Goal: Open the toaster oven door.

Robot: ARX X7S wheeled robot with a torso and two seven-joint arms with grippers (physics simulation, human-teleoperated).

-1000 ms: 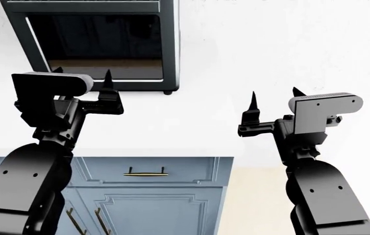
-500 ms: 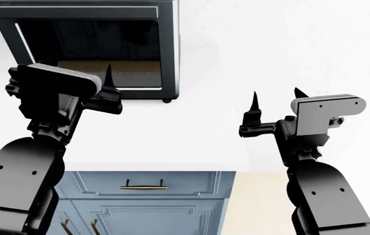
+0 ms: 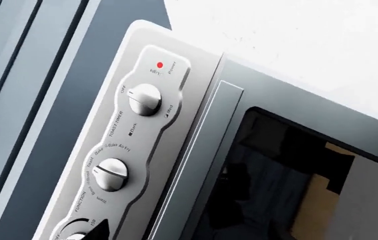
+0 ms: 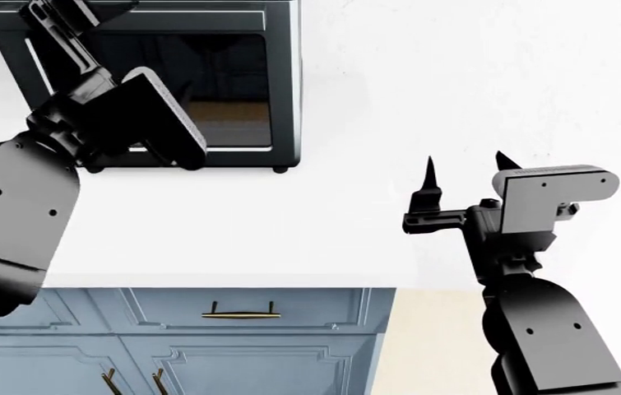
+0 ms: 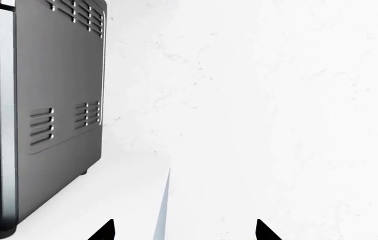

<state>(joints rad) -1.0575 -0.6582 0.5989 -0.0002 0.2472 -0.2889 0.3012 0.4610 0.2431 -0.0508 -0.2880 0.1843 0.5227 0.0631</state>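
- Oven (image 4: pixel 156 82): black box with silver trim, far left on the white counter (image 4: pixel 420 99), reaching the head view's upper edge; one round foot (image 4: pixel 280 169) shows under its front right corner.
- Door (image 4: pixel 145 78): closed, flush with the oven front; dark glass window inside a black frame, with a silver band along its top (image 4: pixel 156 20). In the left wrist view the window (image 3: pixel 289 175) reflects dim shapes.
- Control panel (image 3: pixel 125 145): silver strip beside the door, seen close in the left wrist view; red light (image 3: pixel 160 65), upper knob (image 3: pixel 144 99), lower knob (image 3: pixel 112 173).
- Oven side wall (image 5: pixel 58 85): dark grey with vent slots, seen in the right wrist view.
- Left pincer: raised in front of the door's upper left; the arm (image 4: pixel 123 115) covers it, so I cannot tell whether it is released or clenched.
- Right pincer (image 4: pixel 466 177): released, fingers spread and pointing up, holding nothing, well apart from the oven, to the right of the counter's end.
- Blue drawer (image 4: pixel 238 309): below the counter edge, with a brass handle (image 4: pixel 238 313).
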